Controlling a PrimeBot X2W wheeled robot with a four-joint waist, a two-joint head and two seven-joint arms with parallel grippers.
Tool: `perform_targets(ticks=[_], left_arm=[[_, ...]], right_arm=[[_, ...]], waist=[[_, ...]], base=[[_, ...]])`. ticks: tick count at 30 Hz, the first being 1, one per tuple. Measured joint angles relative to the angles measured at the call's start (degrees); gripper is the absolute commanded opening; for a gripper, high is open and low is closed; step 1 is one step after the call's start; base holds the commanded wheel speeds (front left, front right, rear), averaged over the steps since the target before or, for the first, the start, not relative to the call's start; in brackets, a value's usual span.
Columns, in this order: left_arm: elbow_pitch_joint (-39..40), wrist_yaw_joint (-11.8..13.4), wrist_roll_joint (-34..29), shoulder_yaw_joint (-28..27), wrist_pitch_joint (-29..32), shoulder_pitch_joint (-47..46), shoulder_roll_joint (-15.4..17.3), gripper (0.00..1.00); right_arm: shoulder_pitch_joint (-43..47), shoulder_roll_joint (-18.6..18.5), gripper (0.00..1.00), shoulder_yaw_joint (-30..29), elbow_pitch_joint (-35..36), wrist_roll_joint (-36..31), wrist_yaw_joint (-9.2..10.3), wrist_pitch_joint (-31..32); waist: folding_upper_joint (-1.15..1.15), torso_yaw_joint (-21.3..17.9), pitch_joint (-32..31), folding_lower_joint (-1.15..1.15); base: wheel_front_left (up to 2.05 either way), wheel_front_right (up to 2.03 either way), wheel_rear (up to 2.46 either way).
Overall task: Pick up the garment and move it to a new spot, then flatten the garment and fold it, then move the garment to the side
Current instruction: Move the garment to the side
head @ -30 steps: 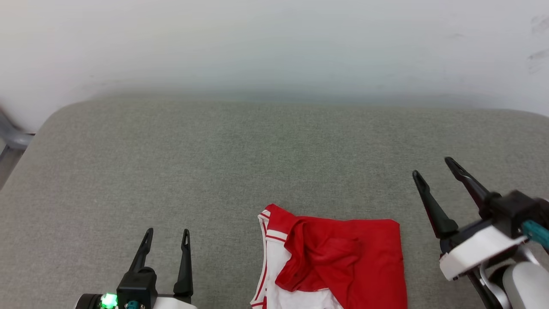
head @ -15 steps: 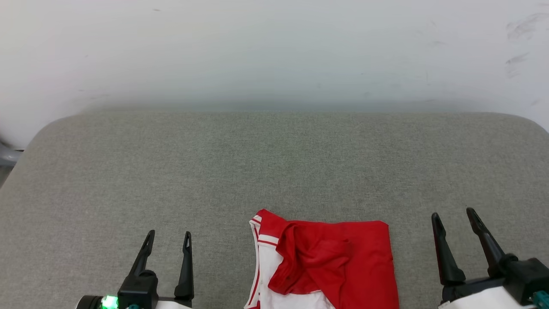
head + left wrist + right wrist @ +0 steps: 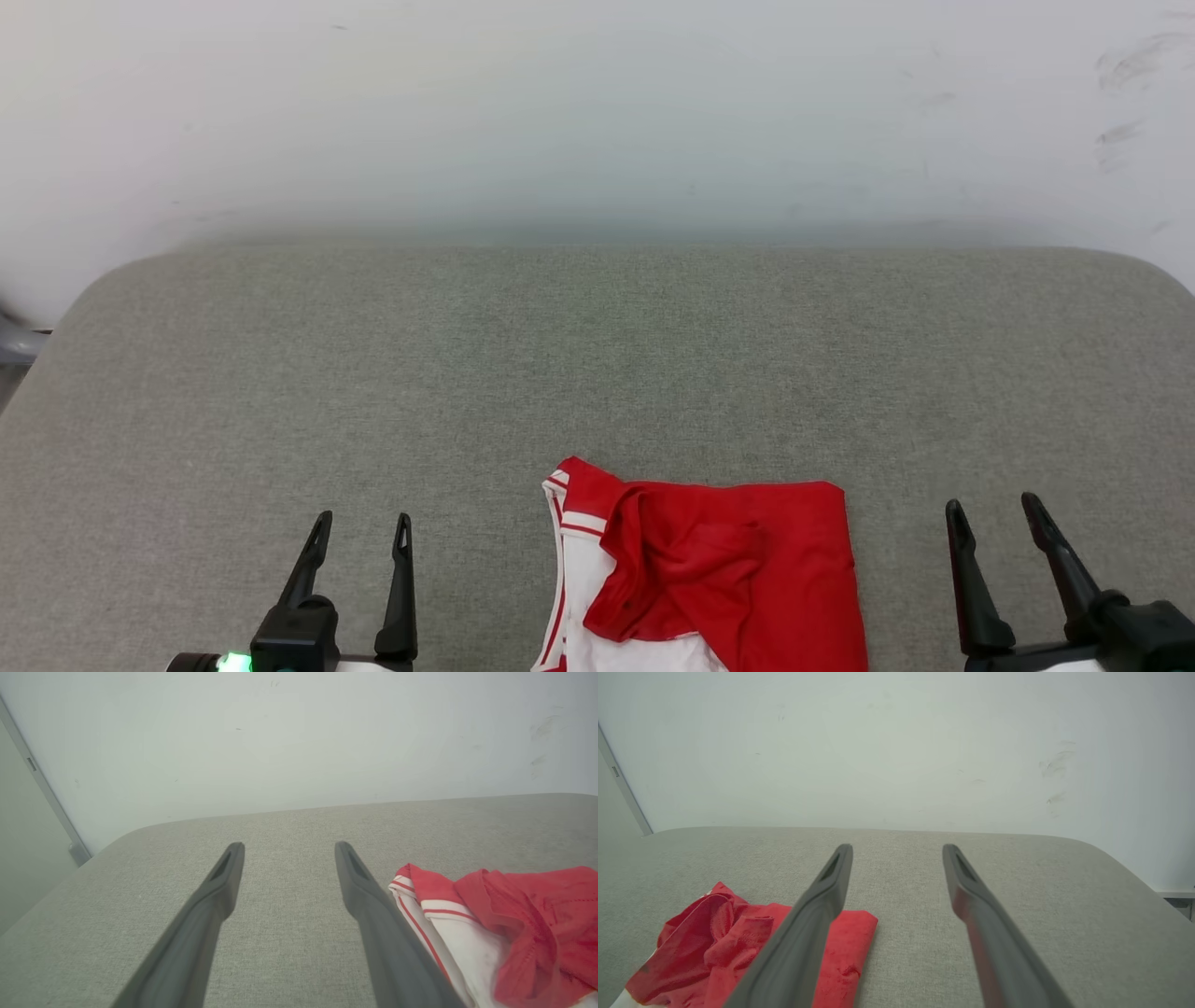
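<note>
Left tool (image 3: 364,518), right tool (image 3: 991,502): both spread wide, empty, flanking folded garment (image 3: 738,560) on grey cushion (image 3: 597,355).

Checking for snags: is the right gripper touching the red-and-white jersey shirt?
Apart. Head view shows bare grey fabric cushion between the right gripper and the red-and-white jersey shirt.

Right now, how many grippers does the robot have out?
2. The left gripper is at the head view's lower left, the right gripper at its lower right, the garment between them.

Red-and-white knit cloth garment (image 3: 728,569), coarse matt grey woven cushion (image 3: 560,364), smooth matt wall (image 3: 597,112)
</note>
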State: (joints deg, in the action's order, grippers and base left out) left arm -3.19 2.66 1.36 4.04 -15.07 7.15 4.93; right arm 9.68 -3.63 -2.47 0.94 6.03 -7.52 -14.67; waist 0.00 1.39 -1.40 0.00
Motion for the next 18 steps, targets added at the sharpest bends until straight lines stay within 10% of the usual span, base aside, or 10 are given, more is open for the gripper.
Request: perform_targets(ticks=[10,18], left_arm=[[-0.4,-0.1,-0.1,0.7,0.0,-0.4,-0.1,1.00],[-0.7,-0.1,-0.1,1.2,0.0,-1.0,-0.3,1.00]], right_arm=[[-8.4,-5.2,1.00,-3.4,3.4,1.2,0.01,2.8],[-17.6,-14.6,1.00,5.6,3.0,9.1,0.00,21.5]], waist=[[0.00,1.2,0.6,0.00],[0.00,2.5,1.8,0.01]], base=[[0.00,0.00,0.00],[0.00,0.00,0.00]])
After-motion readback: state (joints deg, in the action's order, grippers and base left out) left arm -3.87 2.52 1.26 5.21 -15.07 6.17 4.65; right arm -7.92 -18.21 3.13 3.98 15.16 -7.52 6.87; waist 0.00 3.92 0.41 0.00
